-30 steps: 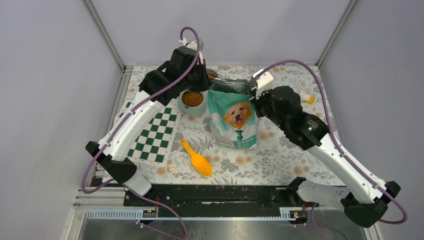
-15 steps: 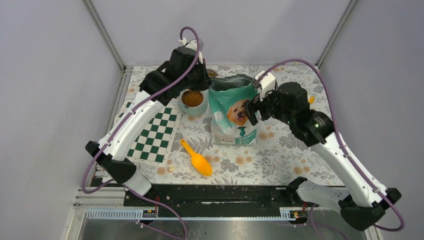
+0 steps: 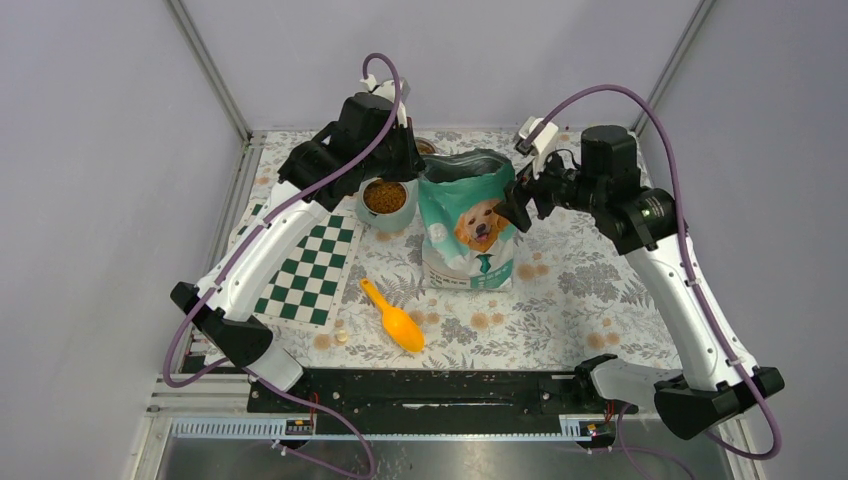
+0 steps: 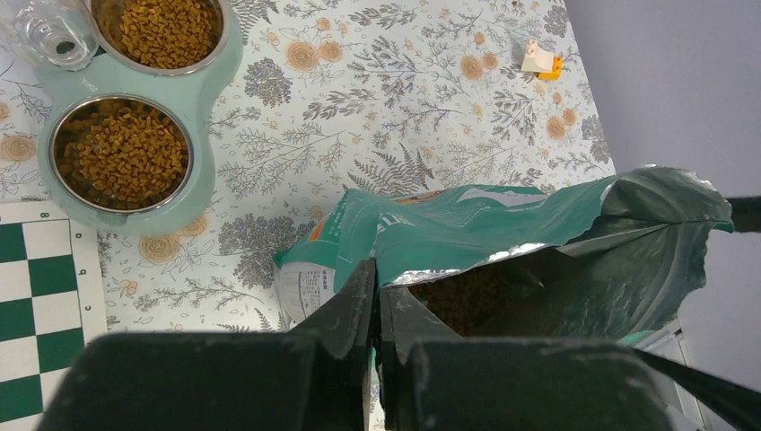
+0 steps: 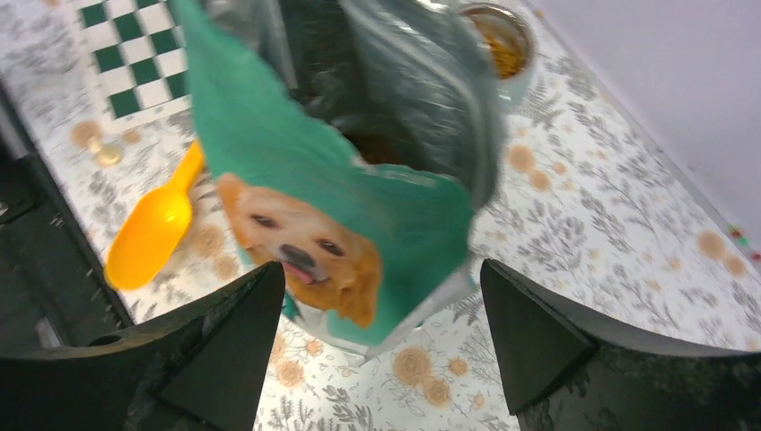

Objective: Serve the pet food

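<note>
The teal-and-white pouch with the golden dog stands upright mid-table, its top gaping open. My left gripper is shut on the pouch's top rim at its left corner; in the left wrist view the fingers pinch the rim of the pouch. Pet food shows dark inside the pouch. More kibble fills both bowls of the mint feeder. My right gripper hangs open just right of the pouch top, touching nothing. Its view shows the pouch beyond the spread jaws of the gripper.
An orange scoop lies in front of the pouch, also in the right wrist view as the scoop. A green checkered mat lies at the left. A small white-and-orange piece sits at the far right. A clear bottle stands on the feeder.
My right gripper has opened and let go of the pouch. The pouch's top has gone from pulled shut to gaping open. The left gripper keeps its hold.
</note>
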Available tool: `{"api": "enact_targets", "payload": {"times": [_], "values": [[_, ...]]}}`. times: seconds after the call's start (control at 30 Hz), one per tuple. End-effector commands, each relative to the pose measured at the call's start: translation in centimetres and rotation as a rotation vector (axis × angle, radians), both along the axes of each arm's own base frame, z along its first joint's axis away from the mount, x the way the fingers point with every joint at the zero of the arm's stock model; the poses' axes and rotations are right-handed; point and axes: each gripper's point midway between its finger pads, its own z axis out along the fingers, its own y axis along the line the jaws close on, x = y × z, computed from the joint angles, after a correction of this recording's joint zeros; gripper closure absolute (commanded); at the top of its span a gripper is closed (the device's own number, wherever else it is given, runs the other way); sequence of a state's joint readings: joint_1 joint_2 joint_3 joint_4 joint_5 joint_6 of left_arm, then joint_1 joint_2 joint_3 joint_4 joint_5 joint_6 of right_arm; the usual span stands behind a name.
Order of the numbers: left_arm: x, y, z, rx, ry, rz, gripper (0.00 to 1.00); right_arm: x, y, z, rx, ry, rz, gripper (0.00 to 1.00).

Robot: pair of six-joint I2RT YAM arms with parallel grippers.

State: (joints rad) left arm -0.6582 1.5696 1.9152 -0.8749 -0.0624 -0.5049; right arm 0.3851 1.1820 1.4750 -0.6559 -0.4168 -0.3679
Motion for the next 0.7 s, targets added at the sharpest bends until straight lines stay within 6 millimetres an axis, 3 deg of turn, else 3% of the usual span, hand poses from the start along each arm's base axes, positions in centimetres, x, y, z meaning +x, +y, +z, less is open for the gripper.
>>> {"api": "enact_targets", "payload": {"times": [0.0, 0.23, 0.3, 0.43, 0.67], "values": [[0.7, 1.0, 6.7, -0.113, -0.18, 0.032, 1.0, -2.6, 2.4, 0.5, -0.006, -0.004, 0.281, 0.15], [0.6, 0.9, 7.4, -0.114, -0.198, 0.013, 1.0, -0.6, 3.3, 0.3, 0.022, -0.042, 0.276, 0.41], [0.5, 1.0, 7.6, -0.113, -0.207, 0.009, 1.0, 0.6, 2.9, 0.6, 0.015, -0.067, 0.219, 0.42], [0.3, 1.0, 8.1, -0.12, -0.215, 0.0, 1.0, 2.8, 2.1, 1.0, -0.001, -0.091, 0.125, 0.33], [0.1, 0.8, 8.2, -0.126, -0.216, -0.01, 1.0, 4.1, 2.3, 0.9, 0.001, -0.106, 0.143, 0.34]]}}
